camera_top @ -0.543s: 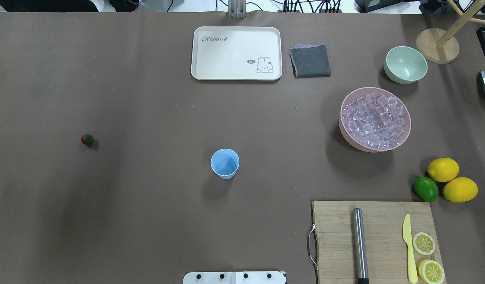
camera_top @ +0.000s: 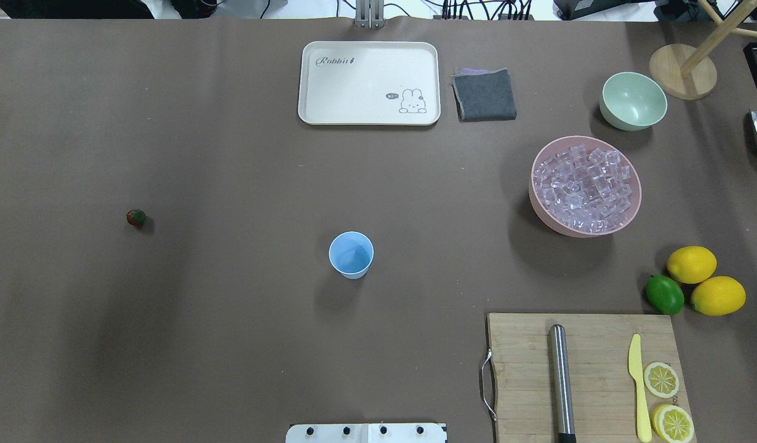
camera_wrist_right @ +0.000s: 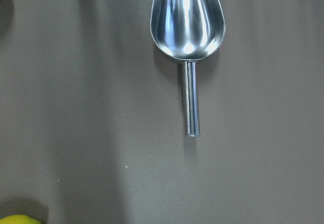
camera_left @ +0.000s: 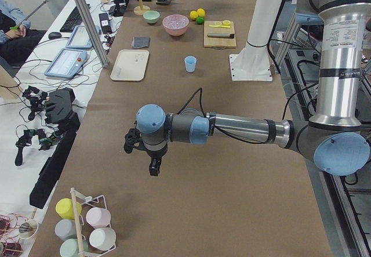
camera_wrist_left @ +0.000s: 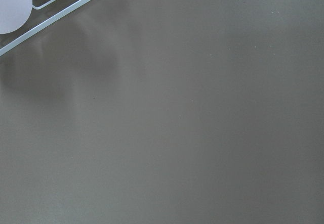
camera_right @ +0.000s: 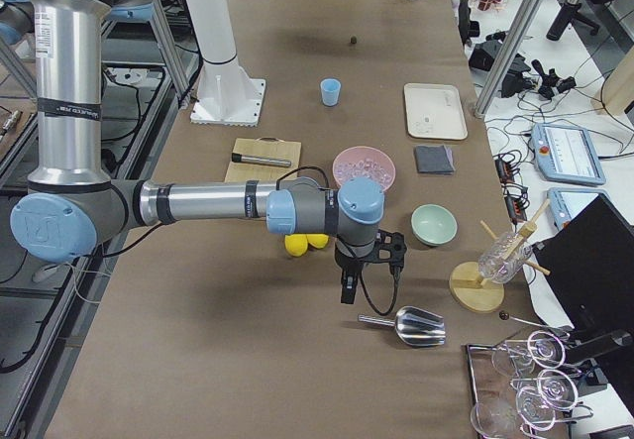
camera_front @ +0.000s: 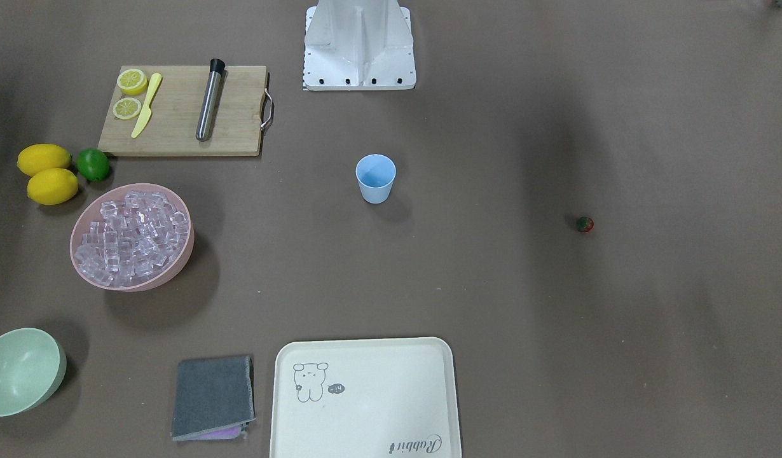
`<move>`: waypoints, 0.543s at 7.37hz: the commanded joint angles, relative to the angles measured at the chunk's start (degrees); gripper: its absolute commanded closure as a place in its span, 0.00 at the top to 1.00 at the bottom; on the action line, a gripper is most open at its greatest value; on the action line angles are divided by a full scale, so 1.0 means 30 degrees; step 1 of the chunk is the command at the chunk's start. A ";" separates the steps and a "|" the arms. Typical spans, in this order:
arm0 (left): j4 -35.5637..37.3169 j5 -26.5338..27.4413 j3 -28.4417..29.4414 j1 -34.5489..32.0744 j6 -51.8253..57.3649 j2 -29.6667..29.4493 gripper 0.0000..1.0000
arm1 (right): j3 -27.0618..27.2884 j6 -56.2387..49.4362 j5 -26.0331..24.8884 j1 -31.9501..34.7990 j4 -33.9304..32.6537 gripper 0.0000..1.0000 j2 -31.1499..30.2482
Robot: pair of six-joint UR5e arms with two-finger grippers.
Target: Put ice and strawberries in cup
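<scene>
Right wrist view: the scoop (camera_wrist_right: 187, 21) lies below. Centre your right gripper (camera_right: 347, 285) over its handle (camera_wrist_right: 191, 100), probably the grasp due.

Side views: I cannot tell the jaw spread of it or the left gripper (camera_left: 154, 167). Desks (camera_left: 32, 71) flank the brown table (camera_left: 232, 170).

Facing view: cup (camera_front: 376, 178) mid-table, ice (camera_front: 131, 232) in the pink bowl (camera_front: 175, 270), strawberry (camera_front: 584, 224) well apart.
</scene>
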 commanded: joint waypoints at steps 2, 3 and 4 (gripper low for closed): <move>-0.1829 -0.0052 0.0099 0.0084 0.0011 0.0042 0.98 | 0.0161 0.0015 -0.0013 -0.0001 0.0031 1.00 0.0291; -0.2153 -0.0052 0.0100 0.0084 0.0011 -0.0045 0.98 | 0.0539 0.0073 -0.0012 -0.0001 0.0031 1.00 0.0437; -0.2882 -0.0110 0.0013 0.0171 -0.0047 -0.0133 0.98 | 0.0746 0.0190 0.0017 -0.0001 0.0002 1.00 0.0381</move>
